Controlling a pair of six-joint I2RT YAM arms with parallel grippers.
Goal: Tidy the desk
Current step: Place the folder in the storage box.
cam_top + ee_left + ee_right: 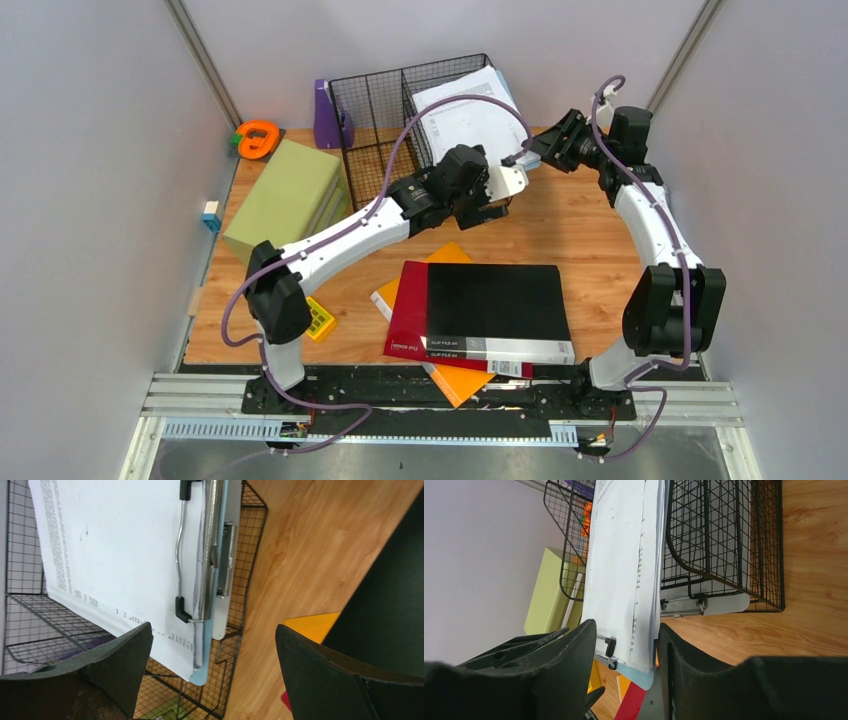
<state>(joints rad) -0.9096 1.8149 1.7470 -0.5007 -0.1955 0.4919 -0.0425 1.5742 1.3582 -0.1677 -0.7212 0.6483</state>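
A clipboard (465, 112) with white printed sheets leans tilted in the black wire basket (378, 120) at the back of the desk (590, 225). Its metal clip end sticks out over the basket's front rim. My right gripper (527, 155) reaches in from the right and is closing its fingers around that clip-end corner of the clipboard (624, 580). One pad lies against the sheets. The right gripper (626, 635) shows this close up. My left gripper (497, 195) hangs wide open just in front of the clipboard (125, 555). The clipboard's edge sits loose between the left gripper (212, 645) fingers.
A black binder (495, 305) lies on a red one (405, 310) and an orange folder (455, 385) at the front middle. A green box (285, 195) lies left of the basket. A purple holder (325, 115), an orange tape dispenser (257, 138) and a yellow item (320, 320) stand on the left.
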